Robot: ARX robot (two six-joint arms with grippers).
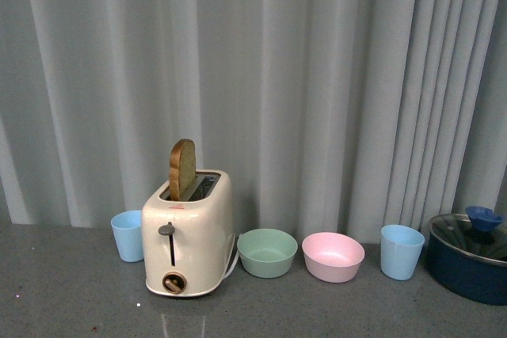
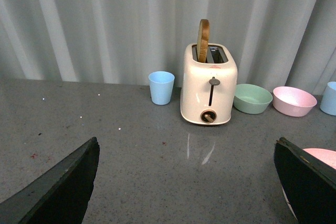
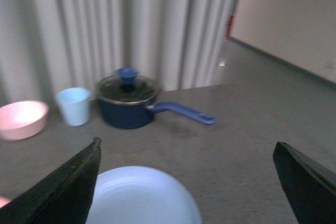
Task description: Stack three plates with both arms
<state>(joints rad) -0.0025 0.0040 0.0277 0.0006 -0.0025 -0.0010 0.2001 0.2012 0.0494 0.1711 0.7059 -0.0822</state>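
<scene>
The left end effector (image 2: 187, 140) hangs low over the grey counter (image 2: 136, 150), aimed across it toward the curtain (image 1: 317, 77); its dark fingers (image 2: 63, 187) are spread wide with nothing between them. The right end effector (image 3: 187, 141) sits in much the same pose, its fingers (image 3: 58, 192) also far apart and gripping nothing.

Two plates show. The pink plate (image 2: 321, 156) lies on the counter by the left end effector, mostly hidden behind one finger; the light blue plate (image 3: 142, 195) lies flat on the counter below the right end effector, between its fingers and nearer to one of them.

Along the curtain stand one cream toaster (image 1: 190, 235) with one slice of bread (image 1: 182, 165) upright in a slot; two light blue cups, one (image 1: 127, 235) beside the toaster and the other (image 1: 402, 251) beside the saucepan; two bowls, a green bowl (image 1: 267, 252) and a pink bowl (image 1: 333, 256), side by side between the toaster and the second cup; and one dark blue saucepan (image 1: 467, 271) under a glass lid (image 1: 471, 235) with a blue knob.
</scene>
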